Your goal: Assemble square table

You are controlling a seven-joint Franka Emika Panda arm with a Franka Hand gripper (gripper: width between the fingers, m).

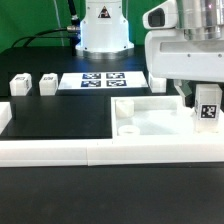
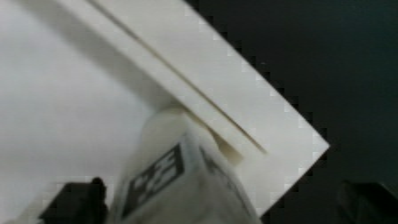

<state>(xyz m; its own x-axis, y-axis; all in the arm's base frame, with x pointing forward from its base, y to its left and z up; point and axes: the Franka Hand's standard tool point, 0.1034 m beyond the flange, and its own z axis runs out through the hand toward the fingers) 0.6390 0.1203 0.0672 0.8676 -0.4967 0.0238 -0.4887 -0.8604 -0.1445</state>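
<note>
The square tabletop (image 1: pixel 150 118) is a flat white slab lying on the black table at the exterior view's right, with a round socket (image 1: pixel 128 128) near its front left corner. My gripper (image 1: pixel 203 95) is open around a short white tagged leg (image 1: pixel 208 108) that stands upright at the slab's right side. In the wrist view the leg (image 2: pixel 178 175) stands between my dark fingers (image 2: pixel 75 200), its tip against the slab (image 2: pixel 89 110) near an edge. Whether the tip sits in a socket is hidden. Two more tagged legs (image 1: pixel 18 84) (image 1: pixel 47 82) stand at the left.
The marker board (image 1: pixel 100 80) lies flat behind the slab, in front of the robot base (image 1: pixel 104 35). A long white border rail (image 1: pixel 100 152) runs along the front, and another rail (image 1: pixel 4 118) stands at the left edge.
</note>
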